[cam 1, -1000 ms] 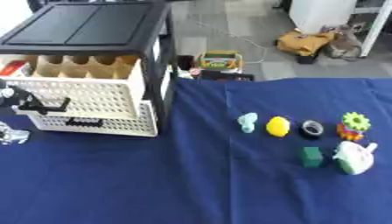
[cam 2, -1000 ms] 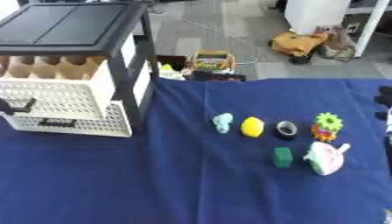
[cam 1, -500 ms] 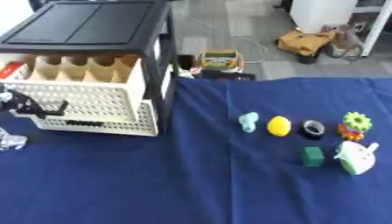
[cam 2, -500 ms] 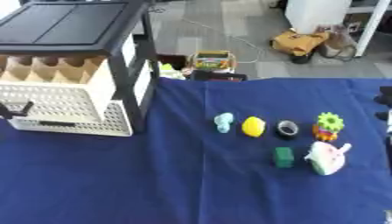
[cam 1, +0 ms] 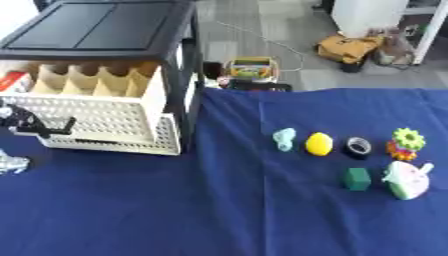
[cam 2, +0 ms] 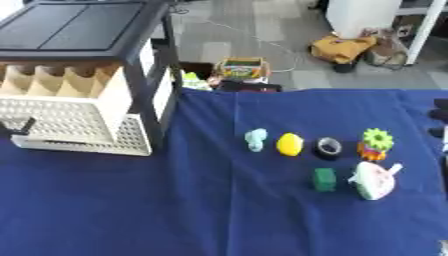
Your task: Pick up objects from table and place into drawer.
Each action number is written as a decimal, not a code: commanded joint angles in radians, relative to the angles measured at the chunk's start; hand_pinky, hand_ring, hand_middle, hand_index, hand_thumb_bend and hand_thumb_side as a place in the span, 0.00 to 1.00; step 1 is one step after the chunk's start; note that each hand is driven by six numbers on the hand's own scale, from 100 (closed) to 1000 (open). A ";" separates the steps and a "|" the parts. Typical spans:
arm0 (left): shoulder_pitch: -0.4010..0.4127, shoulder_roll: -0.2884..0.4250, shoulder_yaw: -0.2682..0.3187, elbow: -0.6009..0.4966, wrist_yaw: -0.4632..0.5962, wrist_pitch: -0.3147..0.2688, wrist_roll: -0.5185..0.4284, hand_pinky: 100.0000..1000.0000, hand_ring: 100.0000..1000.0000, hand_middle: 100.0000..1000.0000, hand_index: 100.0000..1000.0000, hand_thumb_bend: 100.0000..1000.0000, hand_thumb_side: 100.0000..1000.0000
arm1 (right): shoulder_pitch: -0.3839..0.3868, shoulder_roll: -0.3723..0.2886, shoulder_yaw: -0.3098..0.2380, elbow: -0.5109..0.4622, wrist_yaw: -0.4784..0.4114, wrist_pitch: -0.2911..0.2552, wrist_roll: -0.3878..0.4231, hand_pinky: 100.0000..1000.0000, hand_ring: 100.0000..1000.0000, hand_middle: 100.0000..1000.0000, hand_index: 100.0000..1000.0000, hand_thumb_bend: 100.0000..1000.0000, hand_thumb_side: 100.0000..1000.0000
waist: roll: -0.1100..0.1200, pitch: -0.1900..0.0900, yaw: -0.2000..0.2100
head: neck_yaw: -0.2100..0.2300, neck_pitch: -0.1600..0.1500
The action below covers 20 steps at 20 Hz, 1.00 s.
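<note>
Left hand (cam 1: 26, 122): black, at the view's left edge; finger pose unclear.
Right hand (cam 2: 438, 117): dark fingertips only, at the right edge.

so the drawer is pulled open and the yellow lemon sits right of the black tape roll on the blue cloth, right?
Not quite. The drawer is pulled open, but the yellow lemon sits left of the black tape roll, not right of it, on the blue cloth. The left eye view shows this plainly.
</note>
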 commanded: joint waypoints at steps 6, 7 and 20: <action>0.004 0.060 0.013 -0.037 0.022 -0.005 0.000 0.00 0.00 0.00 0.79 0.22 0.52 | -0.007 -0.013 -0.012 -0.015 -0.005 -0.004 -0.002 0.59 0.71 0.55 0.70 0.00 0.95 | -0.002 -0.021 0.002 | 0.002 -0.011; 0.006 0.062 0.013 -0.042 0.023 -0.005 0.000 0.00 0.00 0.00 0.79 0.22 0.52 | -0.008 -0.013 -0.012 -0.015 -0.005 -0.004 -0.002 0.59 0.71 0.55 0.70 0.00 0.95 | -0.003 -0.021 0.003 | 0.002 -0.011; 0.039 0.084 0.017 -0.077 0.032 0.000 0.000 0.00 0.00 0.00 0.79 0.23 0.52 | -0.009 -0.011 -0.013 -0.015 -0.006 -0.005 -0.002 0.59 0.71 0.55 0.70 0.00 0.95 | -0.005 -0.021 0.004 | 0.005 -0.013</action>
